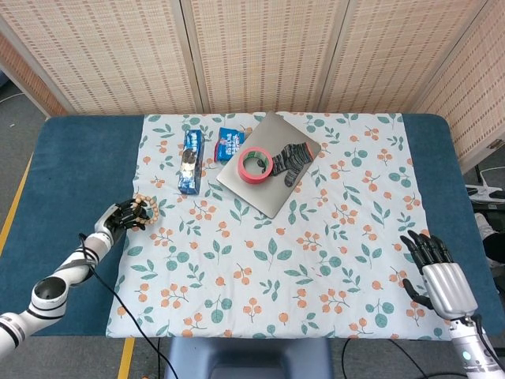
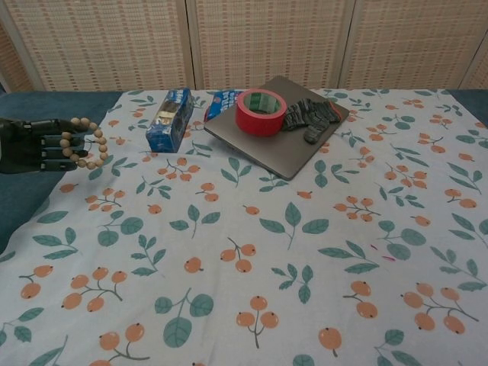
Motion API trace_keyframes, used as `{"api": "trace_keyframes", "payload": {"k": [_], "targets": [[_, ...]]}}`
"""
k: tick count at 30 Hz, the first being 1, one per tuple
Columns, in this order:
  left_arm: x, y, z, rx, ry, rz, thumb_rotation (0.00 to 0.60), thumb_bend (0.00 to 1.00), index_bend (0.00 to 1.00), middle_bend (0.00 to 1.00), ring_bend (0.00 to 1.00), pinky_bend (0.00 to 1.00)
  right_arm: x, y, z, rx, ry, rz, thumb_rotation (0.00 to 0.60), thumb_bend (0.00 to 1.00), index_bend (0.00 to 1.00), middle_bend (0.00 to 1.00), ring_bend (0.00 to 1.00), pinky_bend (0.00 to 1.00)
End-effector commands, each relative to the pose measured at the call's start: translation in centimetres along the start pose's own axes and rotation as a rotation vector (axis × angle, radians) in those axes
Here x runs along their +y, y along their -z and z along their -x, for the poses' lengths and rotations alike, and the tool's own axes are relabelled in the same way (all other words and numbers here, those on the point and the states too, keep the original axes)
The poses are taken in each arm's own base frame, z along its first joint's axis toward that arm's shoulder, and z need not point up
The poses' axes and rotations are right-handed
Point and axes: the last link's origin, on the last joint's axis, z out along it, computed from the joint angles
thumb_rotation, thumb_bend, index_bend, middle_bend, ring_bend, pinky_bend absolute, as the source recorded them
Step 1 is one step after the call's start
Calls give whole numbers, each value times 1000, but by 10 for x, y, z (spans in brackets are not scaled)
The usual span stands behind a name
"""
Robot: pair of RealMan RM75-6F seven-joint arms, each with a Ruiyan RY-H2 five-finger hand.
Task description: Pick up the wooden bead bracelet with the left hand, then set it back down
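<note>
The wooden bead bracelet (image 1: 145, 210) (image 2: 86, 142) is a loop of pale brown beads. It hangs from the fingers of my black left hand (image 1: 126, 215) (image 2: 34, 145) above the left edge of the floral tablecloth (image 1: 276, 253). My left hand grips it, fingers pointing toward the table's middle. My right hand (image 1: 438, 272) hovers at the table's right front corner, fingers spread, holding nothing; the chest view does not show it.
A grey laptop (image 1: 260, 189) (image 2: 267, 145) at the back carries a red tape roll (image 1: 255, 164) (image 2: 260, 111) and a dark knitted glove (image 1: 292, 158) (image 2: 309, 116). Beside it lie a blue snack pack (image 1: 189, 161) (image 2: 169, 119) and a smaller blue packet (image 1: 230, 144).
</note>
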Motion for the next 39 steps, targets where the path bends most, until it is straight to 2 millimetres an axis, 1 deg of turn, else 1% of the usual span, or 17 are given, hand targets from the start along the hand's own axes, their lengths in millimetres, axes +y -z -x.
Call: {"api": "trace_keyframes", "payload": {"k": [1, 4, 8, 11, 13, 16, 18, 20, 21, 22, 28, 32, 39], "targets": [[3, -2, -3, -11, 27, -11, 600, 582, 490, 646, 491, 579, 0, -1, 1, -6, -2, 0, 600, 309, 0, 0, 0, 0], [5, -2, -2, -37, 57, -4, 600, 583, 476, 627, 472, 542, 1, -2, 1, -8, 0, 4, 600, 308, 0, 0, 0, 0], [7, -1, -4, -67, 84, 20, 600, 568, 439, 573, 433, 510, 1, -2, 2, -13, -2, 7, 600, 309, 0, 0, 0, 0], [7, -1, -4, -82, 75, 39, 600, 509, 395, 524, 397, 477, 1, -3, 2, -16, -2, 8, 600, 309, 0, 0, 0, 0], [7, -1, -4, -90, 74, 47, 600, 472, 377, 511, 385, 463, 1, -3, 3, -18, -2, 8, 600, 309, 0, 0, 0, 0], [7, -1, -4, -99, 82, 61, 600, 460, 366, 508, 379, 454, 1, -3, 3, -22, -4, 8, 600, 309, 0, 0, 0, 0], [6, -2, -4, -99, 82, 65, 600, 461, 377, 514, 379, 454, 1, -3, 3, -23, -5, 7, 600, 309, 0, 0, 0, 0], [5, -2, -3, -88, 74, 80, 600, 465, 430, 541, 380, 454, 1, -3, 3, -24, -7, 6, 600, 309, 0, 0, 0, 0], [4, -2, -3, -83, 79, 87, 600, 469, 469, 567, 383, 454, 1, -3, 3, -25, -8, 6, 600, 309, 0, 0, 0, 0], [2, -2, -2, -77, 92, 93, 600, 472, 488, 589, 388, 454, 1, -2, 3, -26, -9, 5, 600, 309, 0, 0, 0, 0], [-1, -4, -1, -49, 81, 112, 600, 478, 542, 662, 400, 453, 1, -2, 2, -29, -12, 2, 600, 309, 0, 0, 0, 0], [-1, -2, 1, -50, 75, 125, 600, 462, 551, 672, 401, 451, 2, -2, 2, -33, -13, 3, 600, 309, 0, 0, 0, 0], [0, 0, 5, -60, 62, 137, 600, 399, 531, 664, 401, 433, 1, -2, 3, -40, -12, -1, 600, 309, 0, 0, 0, 0]]}}
